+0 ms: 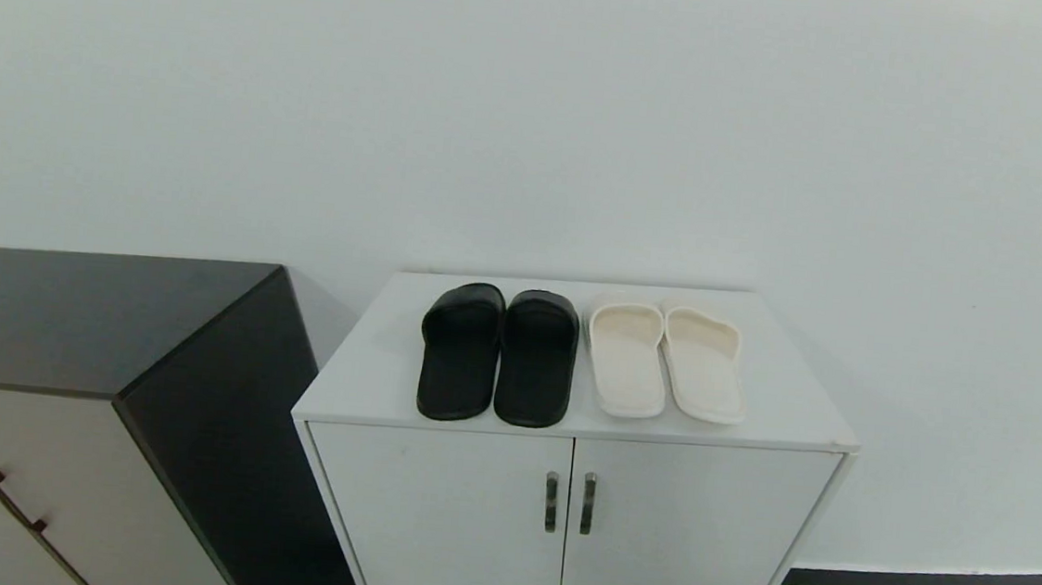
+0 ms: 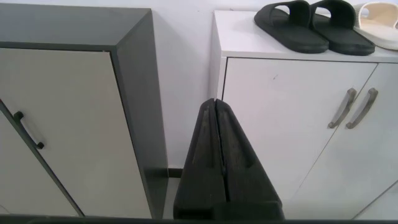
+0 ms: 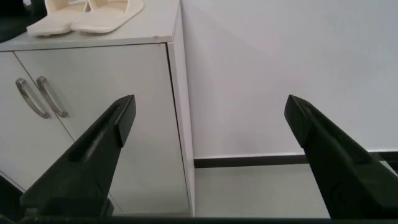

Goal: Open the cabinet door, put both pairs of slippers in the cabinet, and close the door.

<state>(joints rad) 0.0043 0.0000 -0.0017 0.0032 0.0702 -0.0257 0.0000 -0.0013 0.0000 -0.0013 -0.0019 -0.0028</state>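
Facing the shut cabinet (image 1: pixel 428 527) topped by black slippers (image 1: pixel 460 362) and cream slippers (image 1: pixel 627 366), we had the left gripper (image 2: pixel 215 106) fingers pressed together, the right gripper (image 3: pixel 208 109) fingers spread wide, both empty.

White cabinet (image 3: pixel 152 81) with both doors (image 3: pixel 81 143) closed, their two metal handles (image 3: pixel 38 96) side by side at the meeting edges. A pair of cream slippers (image 3: pixel 87 14) lies on the cabinet's top, near its corner. The right gripper (image 3: pixel 210 106) hangs in front of the cabinet, its black fingers (image 3: pixel 93 155) spread wide apart. Beside the cabinet stand a pale wall (image 3: pixel 280 56), a dark baseboard (image 3: pixel 249 162) and the floor (image 3: pixel 249 193)
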